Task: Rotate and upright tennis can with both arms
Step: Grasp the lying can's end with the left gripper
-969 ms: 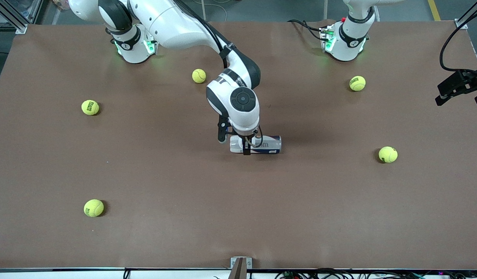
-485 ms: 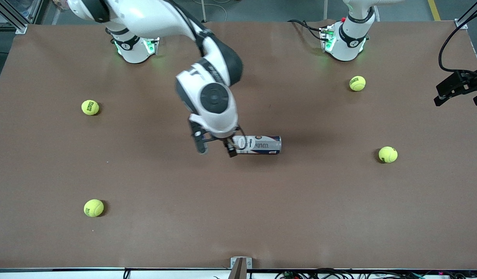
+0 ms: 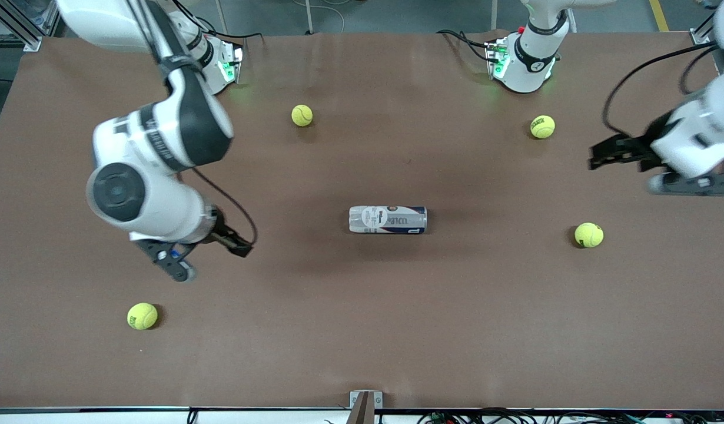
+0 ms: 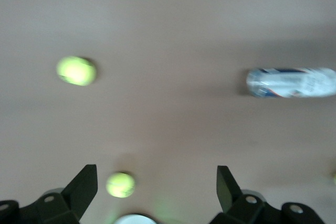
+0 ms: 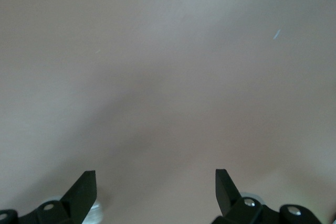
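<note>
Nearest the front camera, a yellow ball [image 3: 142, 316] rests on the brown tabletop [image 3: 362, 330] toward the right arm's end, close below the right claw [image 3: 206, 259], which hangs in the air over bare surface with its fingers spread wide and nothing between them (the right wrist view [image 5: 155, 195] shows only plain tabletop ahead of the two black fingertips). The tennis can [image 3: 387, 219] lies on its side near the middle of the tabletop, well apart from both claws, long axis running from one arm's end toward the other; its clear end points toward the right claw and its navy-banded end toward the left arm's end. A second ball [image 3: 588, 235] sits on the tabletop between the can and the left arm's end, near the left claw [image 3: 644, 171] and a little nearer the camera than the can. The left claw is raised over that end of the tabletop, fingers likewise wide and holding nothing; in its wrist view [image 4: 157, 190] the can [image 4: 292, 82] shows lying flat, with two balls [image 4: 76, 71] [image 4: 120, 184] also in sight. Farther from the camera lie a ball [image 3: 542, 126] close to the left arm's base [image 3: 524, 62] and another [image 3: 302, 115] nearer the right arm's base [image 3: 218, 65]. Both bases glow green.
</note>
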`<state>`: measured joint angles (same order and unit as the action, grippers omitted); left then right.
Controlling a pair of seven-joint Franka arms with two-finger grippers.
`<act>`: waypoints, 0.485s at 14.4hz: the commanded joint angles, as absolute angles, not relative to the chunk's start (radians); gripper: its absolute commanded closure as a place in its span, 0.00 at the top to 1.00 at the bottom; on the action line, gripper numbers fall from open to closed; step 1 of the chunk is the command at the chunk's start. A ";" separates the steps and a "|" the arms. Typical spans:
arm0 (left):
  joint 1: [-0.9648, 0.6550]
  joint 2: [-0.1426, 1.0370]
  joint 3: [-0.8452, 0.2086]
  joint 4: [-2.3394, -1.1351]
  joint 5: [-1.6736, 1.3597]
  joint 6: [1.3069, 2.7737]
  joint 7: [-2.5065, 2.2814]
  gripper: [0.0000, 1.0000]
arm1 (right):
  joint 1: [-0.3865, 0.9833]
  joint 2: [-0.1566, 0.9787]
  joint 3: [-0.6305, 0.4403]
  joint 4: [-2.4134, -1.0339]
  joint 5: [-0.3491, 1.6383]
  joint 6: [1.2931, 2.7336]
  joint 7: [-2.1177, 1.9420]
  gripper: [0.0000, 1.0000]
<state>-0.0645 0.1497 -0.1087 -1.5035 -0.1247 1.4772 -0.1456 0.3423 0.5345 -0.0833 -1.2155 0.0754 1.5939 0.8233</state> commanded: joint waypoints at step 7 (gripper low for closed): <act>-0.112 0.316 -0.153 -1.799 -0.576 1.886 -0.174 1.00 | 0.020 0.472 -0.071 -1.273 0.006 1.597 0.095 1.00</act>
<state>-0.1186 0.3383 -0.1303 -1.6789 -0.4879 1.7674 -0.2072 0.0771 0.5130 -0.0909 -1.2263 0.0152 1.5820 0.1954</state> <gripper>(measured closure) 0.000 0.000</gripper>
